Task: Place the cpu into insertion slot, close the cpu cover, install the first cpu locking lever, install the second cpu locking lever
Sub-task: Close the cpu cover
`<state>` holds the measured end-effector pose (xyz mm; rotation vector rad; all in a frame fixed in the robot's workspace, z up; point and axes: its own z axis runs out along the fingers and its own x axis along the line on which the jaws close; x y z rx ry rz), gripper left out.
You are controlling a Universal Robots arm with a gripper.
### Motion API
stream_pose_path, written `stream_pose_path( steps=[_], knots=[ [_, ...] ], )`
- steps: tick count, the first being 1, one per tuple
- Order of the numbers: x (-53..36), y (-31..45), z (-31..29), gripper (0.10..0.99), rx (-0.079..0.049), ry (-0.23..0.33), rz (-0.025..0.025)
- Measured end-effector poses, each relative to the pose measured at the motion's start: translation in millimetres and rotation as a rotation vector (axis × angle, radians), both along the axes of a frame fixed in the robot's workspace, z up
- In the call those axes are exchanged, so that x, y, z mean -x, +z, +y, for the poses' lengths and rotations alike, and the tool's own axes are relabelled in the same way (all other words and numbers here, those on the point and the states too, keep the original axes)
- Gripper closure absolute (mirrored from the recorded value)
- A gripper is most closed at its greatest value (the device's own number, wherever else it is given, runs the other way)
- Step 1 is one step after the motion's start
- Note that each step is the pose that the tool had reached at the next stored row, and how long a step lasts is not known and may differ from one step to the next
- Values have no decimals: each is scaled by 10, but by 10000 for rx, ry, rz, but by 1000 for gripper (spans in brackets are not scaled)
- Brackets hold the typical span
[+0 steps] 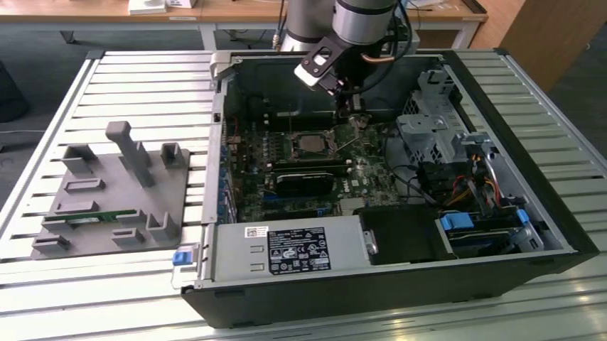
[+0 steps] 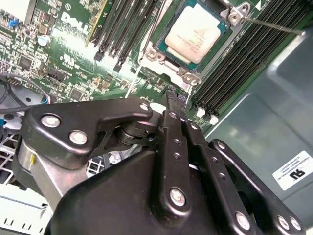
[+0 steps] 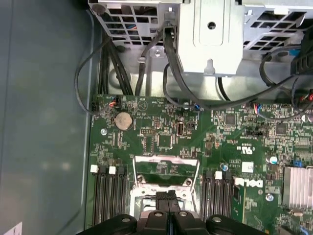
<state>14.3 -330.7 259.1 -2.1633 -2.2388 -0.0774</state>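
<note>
The cpu (image 2: pixel 195 30) lies flat in the insertion slot (image 2: pixel 168 19) on the green motherboard, its silver-tan top uncovered. In the exterior view the insertion slot (image 1: pixel 308 144) sits mid-board inside the open computer case. The cpu cover (image 3: pixel 166 169) stands tilted up off the slot, and the board shows through its window. My gripper (image 2: pixel 175 95) is shut with nothing visible between its fingers, and its tips hover just beside the slot at the cover's edge. In the first wrist view the gripper (image 3: pixel 166 197) hides the cpu. A thin locking lever (image 2: pixel 274 23) sticks out from the slot's corner.
Black memory slots (image 2: pixel 230 63) flank the socket on both sides. A metal drive cage (image 1: pixel 427 128) and cable bundles (image 3: pixel 146 63) stand close by. The case walls (image 1: pixel 220 106) box in the arm. A grey fixture (image 1: pixel 114 192) lies at the exterior view's left.
</note>
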Motion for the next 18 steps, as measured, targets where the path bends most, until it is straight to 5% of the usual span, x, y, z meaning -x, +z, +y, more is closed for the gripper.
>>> stream_pose_path(
  steps=[18],
  knots=[
    [-177,-22,0,980,4,186,1]
  ],
)
